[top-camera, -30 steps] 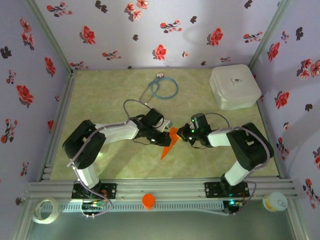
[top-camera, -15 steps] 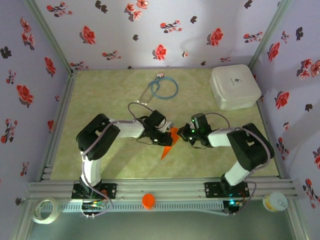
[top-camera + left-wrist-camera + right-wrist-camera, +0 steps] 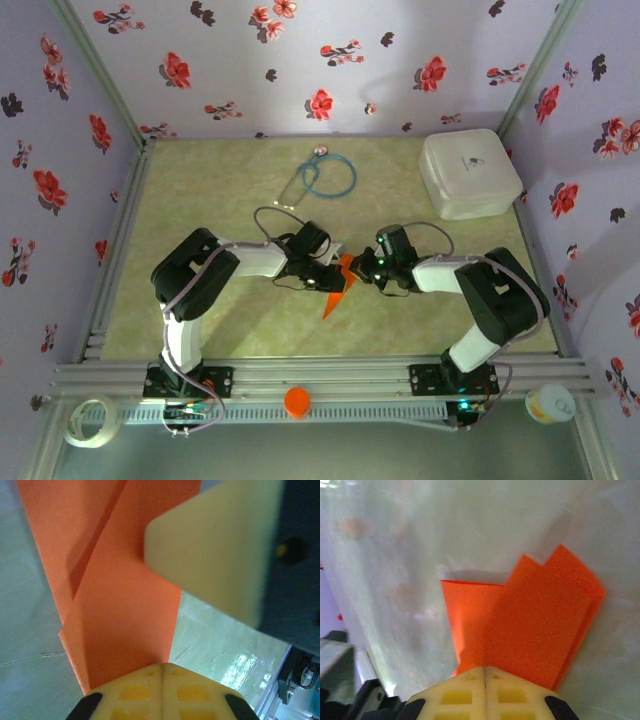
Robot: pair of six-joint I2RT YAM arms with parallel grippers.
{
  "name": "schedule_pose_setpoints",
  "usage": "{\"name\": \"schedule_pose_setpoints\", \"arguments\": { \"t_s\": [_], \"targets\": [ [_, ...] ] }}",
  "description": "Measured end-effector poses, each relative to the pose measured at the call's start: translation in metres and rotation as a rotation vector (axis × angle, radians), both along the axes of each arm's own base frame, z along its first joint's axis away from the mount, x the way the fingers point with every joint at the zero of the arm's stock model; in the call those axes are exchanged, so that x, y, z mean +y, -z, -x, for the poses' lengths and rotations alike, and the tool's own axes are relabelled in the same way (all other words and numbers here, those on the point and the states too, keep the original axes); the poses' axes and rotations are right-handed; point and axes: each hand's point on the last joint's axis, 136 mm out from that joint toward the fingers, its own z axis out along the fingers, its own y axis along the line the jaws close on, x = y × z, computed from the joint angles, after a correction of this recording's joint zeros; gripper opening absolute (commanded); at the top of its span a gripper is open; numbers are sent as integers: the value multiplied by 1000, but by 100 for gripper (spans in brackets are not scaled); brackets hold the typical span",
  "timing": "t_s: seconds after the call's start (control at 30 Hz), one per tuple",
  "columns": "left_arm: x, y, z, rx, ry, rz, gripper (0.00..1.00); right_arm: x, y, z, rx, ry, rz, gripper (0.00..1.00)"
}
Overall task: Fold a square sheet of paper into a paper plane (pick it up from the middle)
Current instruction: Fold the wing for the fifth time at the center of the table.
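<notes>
The orange sheet of paper (image 3: 337,292) is folded into a narrow pointed shape, its tip aimed at the near edge of the table. It lies between both grippers at the middle of the table. My left gripper (image 3: 333,270) is shut on its upper left edge, and my right gripper (image 3: 357,270) is shut on its upper right edge. In the left wrist view the folded layers of the paper (image 3: 125,605) run up from my closed left gripper (image 3: 162,667), with a pale finger (image 3: 215,545) of the other gripper close above. In the right wrist view the paper (image 3: 530,620) fans out from my closed right gripper (image 3: 485,670).
A white rounded box (image 3: 468,173) stands at the back right. A blue looped stethoscope (image 3: 325,175) lies at the back middle. On the front rail sit a small round orange cap (image 3: 297,401), a tape roll (image 3: 88,420) at left and a small tub (image 3: 550,403) at right.
The left arm's elbow has swung up and to the right, towards the middle. The right gripper has edged left, and the paper has turned a little more upright between them.
</notes>
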Motion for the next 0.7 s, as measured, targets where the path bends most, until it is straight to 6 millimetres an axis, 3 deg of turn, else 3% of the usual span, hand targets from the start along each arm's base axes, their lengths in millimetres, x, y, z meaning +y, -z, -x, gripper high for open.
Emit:
{"name": "schedule_pose_setpoints", "arguments": {
  "t_s": [0.2, 0.47, 0.7],
  "targets": [
    [-1, -1, -2, -12, -3, 7, 0, -12, 2, -11, 24, 29, -42, 0],
    [-1, -1, -3, -15, -4, 6, 0, -47, -3, -47, 13, 143, -3, 0],
    [-1, -1, -3, -15, -4, 6, 0, -32, -29, -40, -45, 88, -16, 0]
  ]
}}
